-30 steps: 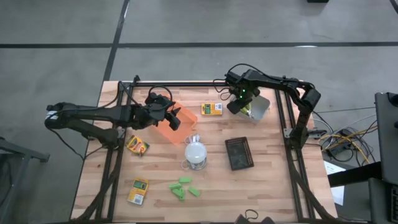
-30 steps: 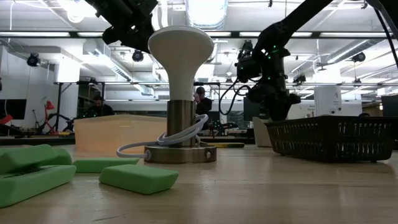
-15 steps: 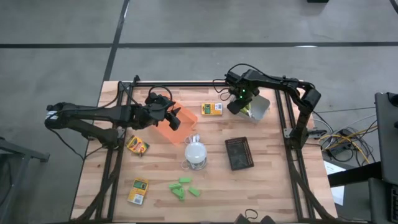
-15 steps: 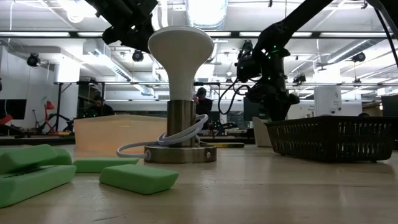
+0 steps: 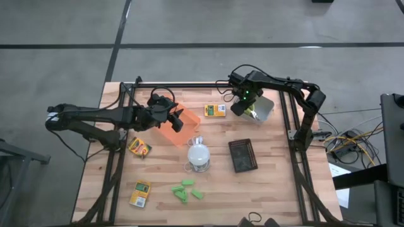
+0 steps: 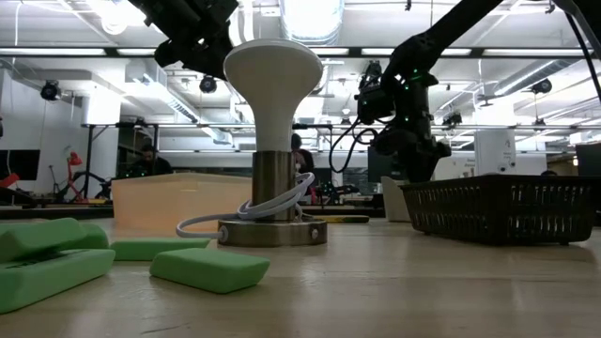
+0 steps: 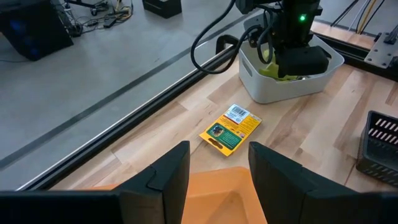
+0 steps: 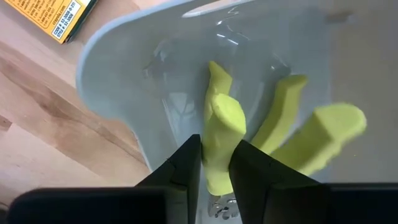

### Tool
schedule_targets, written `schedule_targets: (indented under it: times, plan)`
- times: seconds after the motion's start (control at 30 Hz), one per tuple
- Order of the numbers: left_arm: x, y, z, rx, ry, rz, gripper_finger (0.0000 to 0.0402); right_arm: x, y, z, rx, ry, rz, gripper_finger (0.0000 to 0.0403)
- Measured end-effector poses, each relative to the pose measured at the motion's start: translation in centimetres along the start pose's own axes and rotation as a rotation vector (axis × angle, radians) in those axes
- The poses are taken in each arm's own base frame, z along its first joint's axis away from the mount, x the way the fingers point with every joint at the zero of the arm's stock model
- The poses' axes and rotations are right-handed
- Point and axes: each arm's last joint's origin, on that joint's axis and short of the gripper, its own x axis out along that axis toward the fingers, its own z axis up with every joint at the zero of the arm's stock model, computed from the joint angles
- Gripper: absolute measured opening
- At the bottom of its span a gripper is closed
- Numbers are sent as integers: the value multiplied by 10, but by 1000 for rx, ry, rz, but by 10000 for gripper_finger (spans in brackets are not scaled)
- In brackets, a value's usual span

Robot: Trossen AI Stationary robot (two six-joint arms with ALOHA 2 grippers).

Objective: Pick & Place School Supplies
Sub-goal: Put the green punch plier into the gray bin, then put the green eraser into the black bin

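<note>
The right hand [image 8: 214, 163] reaches into the grey tray [image 8: 118, 81], its fingers clasping a yellow-green object [image 8: 221, 134]. Just beside the tray lies a printed box [image 5: 214, 111] on the tabletop [image 5: 284, 189]. The left hand [image 7: 217, 171] hangs released over the orange tray [image 7: 211, 199].

Both arms on this rig are matte black, built from slim tubular links with chunkier blocky joints. Black cables loop loosely off the wrists, one curling above the left arm [image 5: 95, 116] and a thicker one arcing off the right arm [image 5: 284, 85]. The right arm's wrist housing has a small bright green light glowing on it. The left gripper [image 7: 217, 171] has two flat, dark, squared-off fingers with rounded edges; the right gripper [image 8: 214, 165] looks the same.
</note>
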Motion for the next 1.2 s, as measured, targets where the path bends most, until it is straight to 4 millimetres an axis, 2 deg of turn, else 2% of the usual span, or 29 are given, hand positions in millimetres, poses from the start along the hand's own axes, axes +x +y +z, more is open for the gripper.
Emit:
schedule_targets:
  times: [0.37,0.6,1.2]
  plan:
    - [0,0,0,0,0,0,170,0,0,0,4,-3,1,147]
    - [0,0,0,0,0,0,170,0,0,1,7,-6,1,176]
    - [0,0,1,-1,-7,0,170,-2,1,3,-98,-23,6,144]
